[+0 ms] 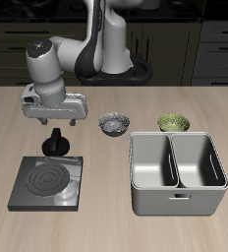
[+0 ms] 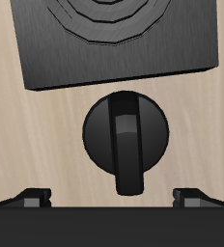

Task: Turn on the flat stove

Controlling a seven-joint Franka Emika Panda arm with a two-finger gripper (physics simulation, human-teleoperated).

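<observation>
I hang over the back edge of the flat stove, which lies on the bench close to its front edge. My jaws stand apart, one tip on each side of the round black knob, and neither tip touches it. The knob sits on bare wood just behind the stove plate, with a narrow strip of bench between knob and plate edge. The spiral coil is grey, with no glow.

Around the stove there is open wood on the side away from the grey two-compartment bin, and a clear lane between stove and bin. The bin stands beside the stove, apart from it, its tall walls reaching almost to the front edge. Behind the bin, well apart from the knob, sit a small dark patterned bowl and a greenish bowl, side by side with a gap between them. The back of the bench beyond them is open.

The wrist view shows what the exterior view shows less clearly: the raised bar across the knob, running from the plate side toward me and slightly tilted, and the room between each fingertip and the knob's rim. The exterior view gives the bin, the bowls and the bench edges, which the wrist view leaves out; there my own hand hides little of the knob.
</observation>
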